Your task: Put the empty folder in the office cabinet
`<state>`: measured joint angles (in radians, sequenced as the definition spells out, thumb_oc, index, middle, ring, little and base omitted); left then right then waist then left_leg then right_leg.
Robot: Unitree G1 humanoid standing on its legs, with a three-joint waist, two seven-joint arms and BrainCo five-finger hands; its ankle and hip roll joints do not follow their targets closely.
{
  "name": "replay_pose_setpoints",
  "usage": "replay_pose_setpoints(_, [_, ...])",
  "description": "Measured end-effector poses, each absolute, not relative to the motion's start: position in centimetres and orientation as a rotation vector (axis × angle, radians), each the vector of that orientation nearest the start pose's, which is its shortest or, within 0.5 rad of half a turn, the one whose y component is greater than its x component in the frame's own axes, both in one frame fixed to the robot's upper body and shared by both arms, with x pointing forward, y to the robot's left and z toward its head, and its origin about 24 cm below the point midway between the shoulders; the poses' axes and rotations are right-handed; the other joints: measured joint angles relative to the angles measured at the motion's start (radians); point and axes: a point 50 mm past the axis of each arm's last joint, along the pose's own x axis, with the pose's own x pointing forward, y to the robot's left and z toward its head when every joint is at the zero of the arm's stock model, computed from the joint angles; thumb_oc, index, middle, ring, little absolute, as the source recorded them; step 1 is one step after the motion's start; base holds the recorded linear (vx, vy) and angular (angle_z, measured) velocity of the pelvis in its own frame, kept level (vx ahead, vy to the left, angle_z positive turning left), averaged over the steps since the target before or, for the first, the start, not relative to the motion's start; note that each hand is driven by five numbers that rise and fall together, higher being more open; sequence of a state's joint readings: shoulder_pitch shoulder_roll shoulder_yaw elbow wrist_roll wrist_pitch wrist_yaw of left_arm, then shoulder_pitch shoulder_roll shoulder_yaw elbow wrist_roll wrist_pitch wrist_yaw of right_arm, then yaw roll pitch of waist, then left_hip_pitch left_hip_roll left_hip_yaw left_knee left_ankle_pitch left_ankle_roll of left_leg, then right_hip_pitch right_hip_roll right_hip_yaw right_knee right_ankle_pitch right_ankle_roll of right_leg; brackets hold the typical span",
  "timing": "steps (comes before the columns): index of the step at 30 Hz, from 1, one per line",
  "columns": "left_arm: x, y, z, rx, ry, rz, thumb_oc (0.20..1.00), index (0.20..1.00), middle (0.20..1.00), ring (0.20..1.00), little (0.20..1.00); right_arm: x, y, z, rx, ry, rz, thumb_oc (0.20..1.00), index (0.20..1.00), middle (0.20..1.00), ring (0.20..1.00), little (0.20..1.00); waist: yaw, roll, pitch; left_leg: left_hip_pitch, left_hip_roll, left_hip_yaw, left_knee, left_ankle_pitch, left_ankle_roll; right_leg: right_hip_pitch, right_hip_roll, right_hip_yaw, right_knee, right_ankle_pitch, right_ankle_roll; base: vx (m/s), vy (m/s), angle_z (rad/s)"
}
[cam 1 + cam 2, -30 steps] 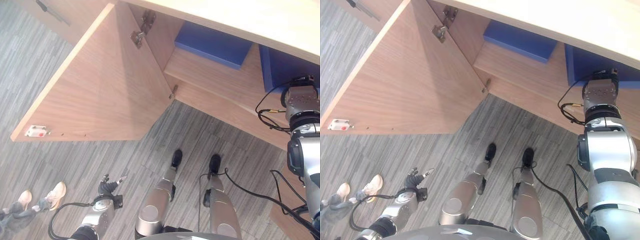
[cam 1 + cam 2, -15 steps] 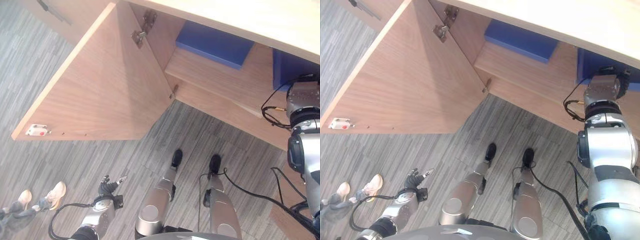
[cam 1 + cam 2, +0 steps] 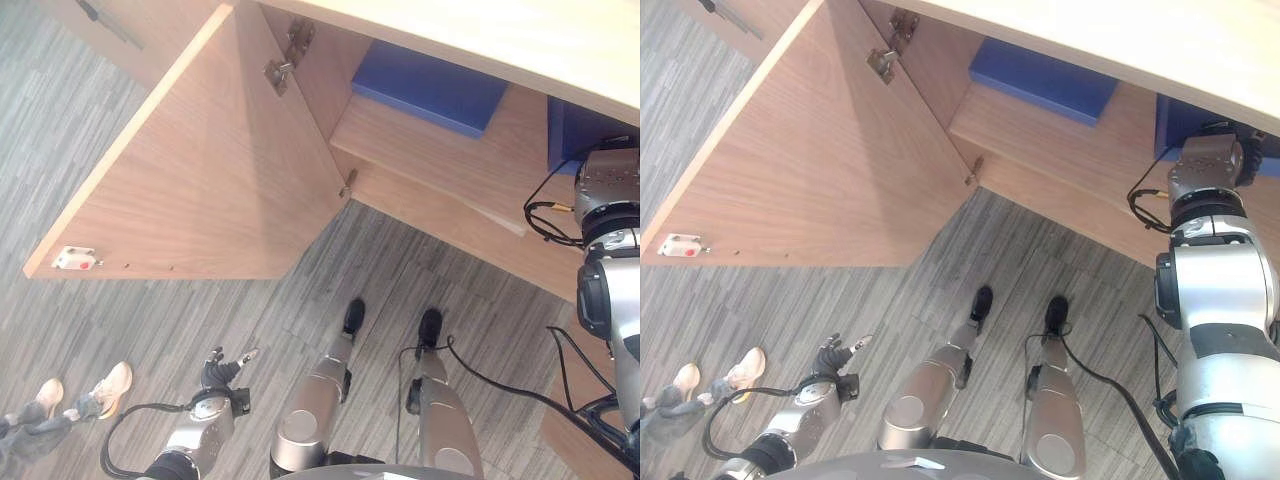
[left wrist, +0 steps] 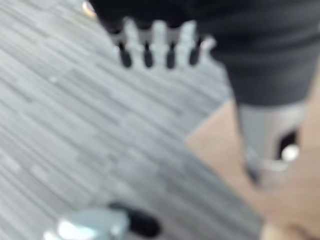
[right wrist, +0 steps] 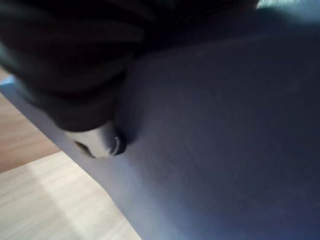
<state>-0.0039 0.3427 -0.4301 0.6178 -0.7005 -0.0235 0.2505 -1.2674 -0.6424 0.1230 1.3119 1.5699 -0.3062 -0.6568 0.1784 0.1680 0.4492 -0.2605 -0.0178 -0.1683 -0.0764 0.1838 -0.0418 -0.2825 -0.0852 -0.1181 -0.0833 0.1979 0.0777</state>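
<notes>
Folder [image 5: 225, 125], blue, at cabinet [image 3: 430, 170] shelf (no readable label).
Right hand [image 5: 95, 142] against it, grip unclear; left hand [image 3: 222, 368] fingers straight.

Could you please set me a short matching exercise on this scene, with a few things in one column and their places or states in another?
Things:
1. cabinet door
2. blue folder
3. left hand
4. person's shoes

Places or states:
A. lying flat on the cabinet shelf
B. swung wide open
C. on the grey floor at lower left
D. hanging low over the floor, fingers relaxed

Pairs: 1-B, 2-A, 3-D, 4-C
</notes>
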Motion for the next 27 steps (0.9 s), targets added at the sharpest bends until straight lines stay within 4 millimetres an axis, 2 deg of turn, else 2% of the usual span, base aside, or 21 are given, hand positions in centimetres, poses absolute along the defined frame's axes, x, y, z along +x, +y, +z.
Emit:
replay_pose_setpoints(6, [19.1,19.0,-9.5,-0.123,0.714,0.177,1.0,1.0,1.0,1.0,1.0,36.6,-33.3,22.1,1.213,-0.222,-1.242,0.2,0.2,0.2,0.2,0.2,0.012,0.0,0.0,-0.002,0.0,0.0,0.0,0.0,0.0,-0.001,0.0,-0.001,0.0,0.001,-0.001,0.0,0.0,0.0])
replay_pose_setpoints(9, [19.3,19.0,-9.2,-0.118,0.7,0.174,1.0,1.0,1.0,1.0,1.0,36.2,-33.6,22.3,1.227,-0.234,-1.296,0.2,0.2,0.2,0.2,0.2,0.018,0.0,0.0,-0.005,0.0,0.0,0.0,0.0,0.0,-0.004,0.0,-0.001,0.0,0.001,-0.001,0.0,0.0,0.0])
replay_pose_setpoints(13, [19.6,19.3,-8.7,-0.106,0.689,0.164,1.0,1.0,1.0,1.0,1.0,36.3,-33.4,22.9,1.237,-0.244,-1.285,0.2,0.2,0.2,0.2,0.2,0.023,0.0,0.0,-0.005,0.0,0.0,0.0,0.001,0.0,-0.005,0.0,-0.002,0.0,0.001,-0.001,0.0,0.0,0.0])
replay_pose_setpoints(19, [19.6,19.5,-8.8,-0.098,0.697,0.166,1.0,1.0,1.0,1.0,1.0,36.5,-33.4,22.8,1.268,-0.237,-1.256,0.2,0.2,0.2,0.2,0.2,0.03,0.0,0.0,-0.006,0.0,-0.001,0.0,0.001,0.0,-0.005,0.0,-0.003,0.0,0.001,-0.001,0.0,0.0,0.0])
replay_pose_setpoints(27, [19.6,19.4,-8.7,-0.099,0.695,0.164,1.0,1.0,1.0,1.0,1.0,37.3,-33.1,23.0,1.235,-0.228,-1.121,0.2,0.2,0.2,0.2,0.2,0.028,-0.005,0.003,-0.006,0.0,0.001,0.0,0.001,0.0,-0.005,0.0,-0.002,0.0,0.001,0.0,0.0,0.0,0.0])
